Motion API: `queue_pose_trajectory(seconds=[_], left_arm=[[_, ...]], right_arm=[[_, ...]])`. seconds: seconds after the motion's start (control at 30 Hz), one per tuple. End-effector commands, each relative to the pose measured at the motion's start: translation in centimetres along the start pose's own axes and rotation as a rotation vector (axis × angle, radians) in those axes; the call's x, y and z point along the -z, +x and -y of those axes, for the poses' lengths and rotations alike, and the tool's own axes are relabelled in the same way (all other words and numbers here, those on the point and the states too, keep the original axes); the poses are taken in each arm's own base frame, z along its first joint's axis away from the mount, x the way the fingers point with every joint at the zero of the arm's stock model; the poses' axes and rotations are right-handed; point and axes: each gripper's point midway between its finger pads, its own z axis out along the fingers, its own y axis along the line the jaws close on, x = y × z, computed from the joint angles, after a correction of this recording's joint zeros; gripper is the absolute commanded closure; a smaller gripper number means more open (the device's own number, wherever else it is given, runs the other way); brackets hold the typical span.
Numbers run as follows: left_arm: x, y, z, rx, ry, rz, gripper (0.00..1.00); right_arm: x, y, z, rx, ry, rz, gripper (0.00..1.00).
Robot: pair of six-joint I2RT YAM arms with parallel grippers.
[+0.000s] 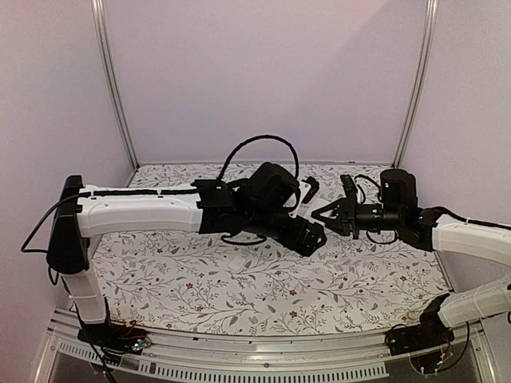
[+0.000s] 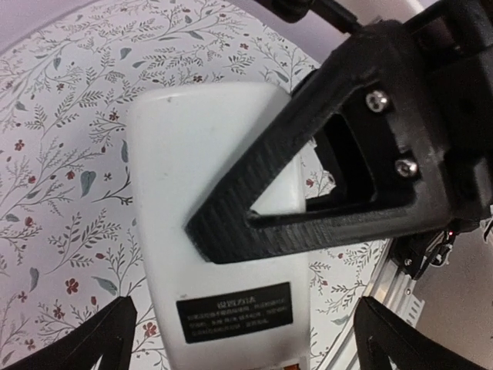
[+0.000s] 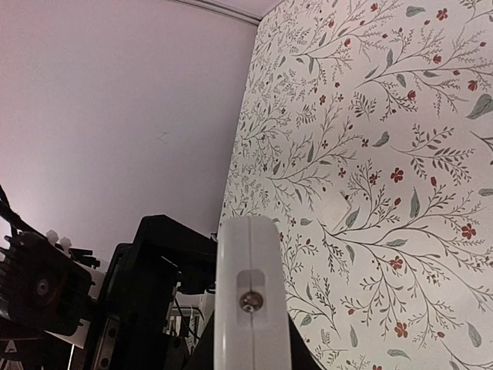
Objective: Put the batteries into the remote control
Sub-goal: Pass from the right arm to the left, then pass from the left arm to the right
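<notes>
Left claw (image 2: 246,339) is spread as wide as it goes and has hold of nothing; its dark fingertips (image 2: 108,339) stand either side of the remote (image 2: 192,154) without touching it. My right claw (image 1: 331,214) is closed almost fully on that remote, one finger lying aslant across its white back. The remote hangs in that grip over the middle of the desk (image 1: 160,271), nearer the far edge than the near one, and looks clear of the cloth. I cannot pick out batteries in any view. I judge the step to be handing the remote from the right claw to the left. To do it well, I would hold the right grip firm, leave the recess uncovered (I cannot see it here), and close the left claw on the handset before letting the right one go. The shell is smooth, glossy plastic with rounded corners, so I expect it to twist under a sideways push. A black label (image 2: 235,312) with pale print sits near one end. The right finger is rough, ribbed black plastic, an open triangle fixed by two screws. The cloth is matte, printed with leaves and small red flowers.
</notes>
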Motion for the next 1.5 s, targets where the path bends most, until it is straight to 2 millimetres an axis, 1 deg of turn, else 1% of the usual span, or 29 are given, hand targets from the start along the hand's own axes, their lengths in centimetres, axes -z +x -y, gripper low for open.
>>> queue_pose_trajectory(seconds=[0.0, 0.07, 0.2, 0.27, 0.3, 0.37, 0.47, 0.63, 0.67, 0.73, 0.8, 0.87, 0.9, 0.93, 1.03, 1.13, 1.33, 1.37, 1.47], left_arm=[[-0.9, 1.1, -1.7, 0.0, -0.121, -0.066, 0.02], [-1.1, 1.1, -2.1, -0.006, -0.141, -0.068, 0.05], [-1.2, 1.4, -2.0, -0.068, -0.107, -0.092, 0.13], [-1.1, 1.5, -2.2, -0.083, -0.095, -0.089, 0.2], [-1.1, 1.8, -2.4, -0.086, -0.084, -0.093, 0.25], [-0.8, 1.7, -2.7, -0.091, -0.06, -0.076, 0.33], [-0.4, 1.7, -3.0, -0.113, -0.037, -0.068, 0.43], [0.0, 1.9, -3.1, -0.202, -0.025, -0.069, 0.65], [0.2, 2.1, -2.8, -0.225, -0.003, -0.074, 0.67], [0.7, 2.3, -2.4, -0.282, 0.025, -0.074, 0.7], [1.2, 2.7, -1.9, -0.352, 0.067, -0.068, 0.7], [2.3, 2.8, -1.3, -0.437, 0.105, -0.037, 0.7], [2.6, 3.3, -1.2, -0.485, 0.125, -0.033, 0.7], [3.1, 3.4, -0.9, -0.527, 0.147, -0.02, 0.69], [3.9, 3.9, -0.6, -0.658, 0.172, -0.008, 0.68], [3.9, 4.3, -0.9, -0.72, 0.171, -0.037, 0.68], [3.2, 4.9, -1.2, -0.756, 0.164, -0.092, 0.69], [3.0, 4.9, -1.3, -0.757, 0.161, -0.101, 0.69], [2.8, 4.8, -1.5, -0.756, 0.146, -0.104, 0.69]], right_arm=[[0.4, 0.0, -0.5, 0.015, 0.002, 0.015, 1.0], [0.4, 0.1, -0.5, 0.018, 0.007, 0.012, 0.99], [0.5, 0.4, -0.4, 0.019, 0.009, -0.002, 0.97], [0.5, 0.6, -0.4, 0.016, 0.01, -0.009, 0.97], [0.5, 0.7, -0.3, 0.016, 0.011, -0.011, 0.96], [0.5, 0.8, -0.3, 0.016, 0.008, -0.017, 0.94], [0.6, 1.0, -0.4, 0.013, 0.004, -0.026, 0.88], [0.8, 1.3, -0.9, 0.015, -0.011, -0.042, 0.73], [0.7, 1.4, -0.9, 0.013, -0.013, -0.049, 0.69], [0.7, 1.7, -0.9, 0.008, -0.015, -0.065, 0.59], [0.7, 2.1, -1.0, 0.001, -0.023, -0.091, 0.54], [0.6, 2.5, -1.0, -0.002, -0.031, -0.12, 0.54], [0.5, 2.7, -1.0, -0.006, -0.033, -0.136, 0.55], [0.4, 3.0, -1.0, -0.008, -0.039, -0.154, 0.55], [0.3, 3.9, -1.5, -0.011, -0.072, -0.215, 0.58], [0.2, 4.7, -2.1, -0.008, -0.102, -0.275, 0.58], [-0.5, 6.4, -3.2, 0.019, -0.139, -0.358, 0.51], [-0.6, 6.6, -3.5, 0.024, -0.143, -0.364, 0.51], [-0.8, 6.8, -3.0, 0.021, -0.127, -0.373, 0.55]])
